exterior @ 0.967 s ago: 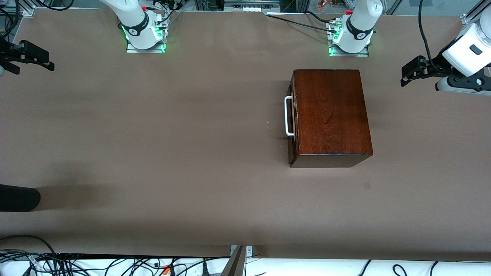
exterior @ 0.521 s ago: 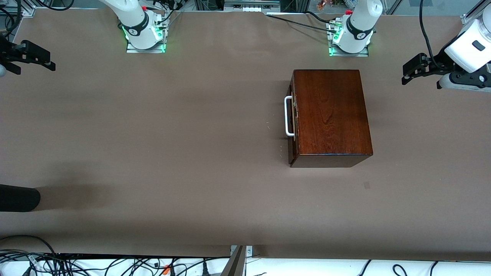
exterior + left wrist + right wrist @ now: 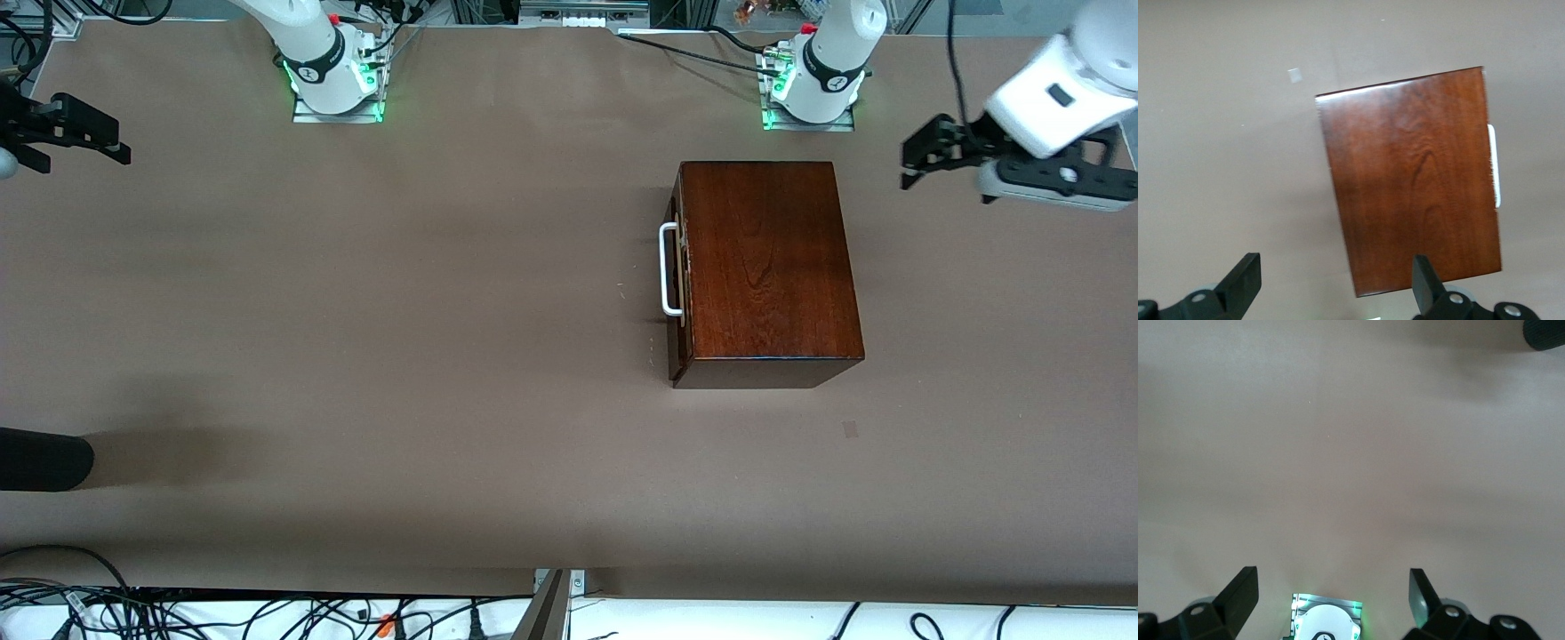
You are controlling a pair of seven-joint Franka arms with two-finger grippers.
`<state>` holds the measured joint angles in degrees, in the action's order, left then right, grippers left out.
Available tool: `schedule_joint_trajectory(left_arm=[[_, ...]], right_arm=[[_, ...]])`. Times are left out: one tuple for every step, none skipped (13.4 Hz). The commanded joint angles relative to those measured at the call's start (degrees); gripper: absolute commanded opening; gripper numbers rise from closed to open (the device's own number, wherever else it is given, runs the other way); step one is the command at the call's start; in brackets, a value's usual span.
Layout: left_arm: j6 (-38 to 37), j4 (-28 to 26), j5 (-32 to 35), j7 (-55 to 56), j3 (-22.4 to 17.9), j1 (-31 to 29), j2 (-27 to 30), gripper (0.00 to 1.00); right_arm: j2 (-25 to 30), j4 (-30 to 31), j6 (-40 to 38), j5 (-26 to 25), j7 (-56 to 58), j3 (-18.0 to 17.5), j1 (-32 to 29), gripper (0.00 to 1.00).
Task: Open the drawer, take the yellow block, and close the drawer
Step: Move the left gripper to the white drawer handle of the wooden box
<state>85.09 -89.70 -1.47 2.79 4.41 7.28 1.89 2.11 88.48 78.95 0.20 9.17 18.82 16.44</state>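
On the table, dark reddish-brown drawer sits shut, white handle.

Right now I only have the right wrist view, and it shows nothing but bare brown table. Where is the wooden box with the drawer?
Observer: The dark reddish-brown wooden box stands toward the left arm's end of the table, close to that arm's base.
Operator: Is its drawer open?
Observer: No. The drawer is shut, and its white loop handle faces the right arm's end. No yellow block shows.
Operator: Where are the grippers?
Observer: The left gripper hangs open over bare table beside the box, on the side away from the handle. The right gripper is open over the table's edge at the right arm's end.
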Motion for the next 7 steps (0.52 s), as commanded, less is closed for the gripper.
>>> schedule_joint_trajectory(left_arm=[[0.07,0.84,-0.99,8.15,6.29,0.11,-0.3,1.0],[0.16,0.84,-0.3,12.54,10.06,0.11,-0.83,1.0],[1.38,0.84,0.23,17.37,13.75,0.11,-1.01,1.0],[2.43,0.58,0.67,22.55,16.83,0.11,-1.27,1.0],[2.88,0.67,1.02,27.74,19.91,0.19,-2.75,1.0],[3.75,0.67,2.07,32.66,22.81,0.37,-3.64,1.0],[5.42,0.67,3.56,38.02,26.23,0.37,-5.04,1.0]], right_arm=[[0.09,-0.77,-0.37,0.68,0.5,-0.01,0.0,1.0],[0.17,-0.77,-0.37,0.68,0.5,-0.01,0.0,1.0],[0.26,-0.77,-0.37,0.68,0.5,0.08,0.0,1.0],[0.26,-0.77,-0.46,0.68,0.59,0.08,0.0,1.0],[0.35,-0.77,-0.37,0.68,0.5,-0.01,0.0,1.0],[0.26,-0.85,-0.11,0.68,0.5,-0.01,0.0,1.0],[0.26,-0.85,0.94,0.76,0.5,-0.01,0.0,1.0]])
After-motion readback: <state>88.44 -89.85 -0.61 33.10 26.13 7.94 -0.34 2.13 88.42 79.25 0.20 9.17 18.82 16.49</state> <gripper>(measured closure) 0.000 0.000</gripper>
